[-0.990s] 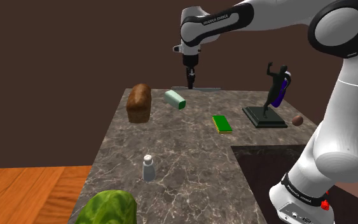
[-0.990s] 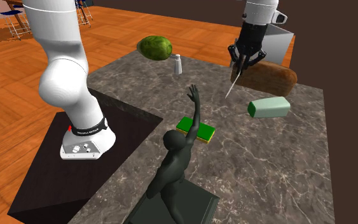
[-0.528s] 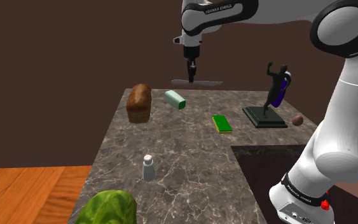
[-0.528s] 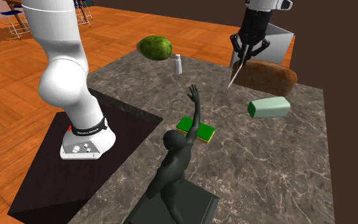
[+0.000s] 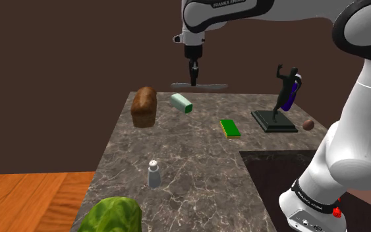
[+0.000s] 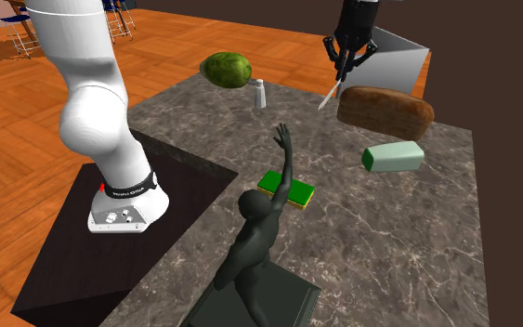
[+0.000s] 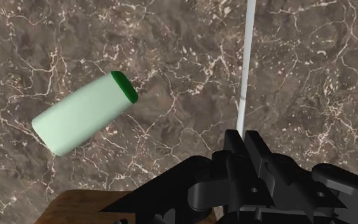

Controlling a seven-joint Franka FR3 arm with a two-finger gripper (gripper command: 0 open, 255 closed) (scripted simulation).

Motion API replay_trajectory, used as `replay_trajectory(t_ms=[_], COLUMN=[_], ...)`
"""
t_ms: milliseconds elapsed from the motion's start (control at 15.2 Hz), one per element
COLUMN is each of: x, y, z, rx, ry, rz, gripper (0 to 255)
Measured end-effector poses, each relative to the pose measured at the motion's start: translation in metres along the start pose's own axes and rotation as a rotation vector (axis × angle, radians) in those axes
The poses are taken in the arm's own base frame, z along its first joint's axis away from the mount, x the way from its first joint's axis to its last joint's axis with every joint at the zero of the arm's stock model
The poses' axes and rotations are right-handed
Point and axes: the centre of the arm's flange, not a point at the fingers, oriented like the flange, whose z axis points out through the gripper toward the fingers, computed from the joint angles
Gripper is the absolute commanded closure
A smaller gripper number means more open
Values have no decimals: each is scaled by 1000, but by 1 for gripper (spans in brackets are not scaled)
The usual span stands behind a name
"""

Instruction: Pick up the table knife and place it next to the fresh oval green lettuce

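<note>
My black gripper (image 5: 193,78) is shut on a thin grey table knife (image 5: 209,86), which hangs level in the air above the far end of the marble counter (image 5: 190,158). In the second exterior view the knife (image 6: 329,94) slants down from the gripper (image 6: 344,71), above the counter beside the bread loaf (image 6: 385,111). The wrist view has the knife's blade (image 7: 247,57) running away from the closed fingers (image 7: 238,146) over the marble. The green lettuce (image 5: 113,215) lies at the counter's near corner, far from the gripper; its round head (image 6: 227,69) sits at the far corner in the second exterior view.
On the counter stand a brown loaf (image 5: 143,106), a pale green bottle (image 5: 182,103) lying on its side, a green sponge (image 5: 230,127), a salt shaker (image 5: 154,174) near the lettuce, and a dark figurine (image 5: 283,99) on a base. A small brown object (image 5: 308,124) lies by the figurine.
The gripper has risen with the knife in it and drifted toward the shoulder view's left, carrying the knife higher above the counter.
</note>
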Motion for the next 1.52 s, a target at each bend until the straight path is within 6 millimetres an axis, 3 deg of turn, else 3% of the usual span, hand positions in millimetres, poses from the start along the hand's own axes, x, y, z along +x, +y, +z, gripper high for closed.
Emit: replay_trajectory(t_ms=[1518], x=[167], y=[-252], z=[-8], rx=[0], ry=[-1], rz=[0], gripper=[255])
